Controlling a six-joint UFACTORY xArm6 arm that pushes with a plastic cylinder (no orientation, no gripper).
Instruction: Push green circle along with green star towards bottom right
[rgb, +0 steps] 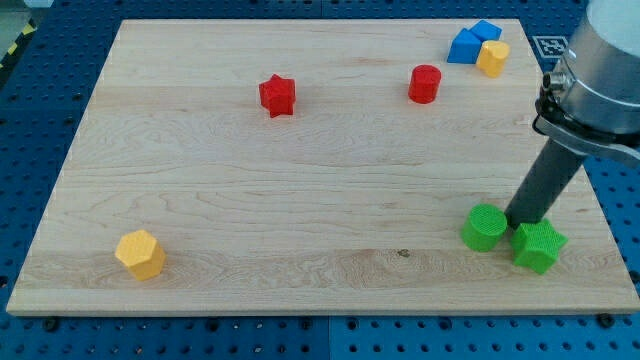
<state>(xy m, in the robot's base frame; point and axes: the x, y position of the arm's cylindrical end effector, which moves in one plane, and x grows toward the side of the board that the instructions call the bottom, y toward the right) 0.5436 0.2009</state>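
Our green circle (484, 227) sits just left of my tip (521, 222), the green star (539, 246) just below-right. This end effector, a bare rod, has nothing to spread or pinch. We should circle behind the pair and sweep both gently along the surface (300, 180).

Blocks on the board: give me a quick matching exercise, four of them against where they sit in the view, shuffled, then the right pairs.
Things:
1. green circle
2. yellow hexagon
3. red star
4. blue blocks

Places:
A. top right corner of the board
B. bottom left corner
C. upper middle, left of the red cylinder
D. bottom right, just left of my tip

Pairs: 1-D, 2-B, 3-C, 4-A.

My tip stands between the green circle and the green star, close against both.
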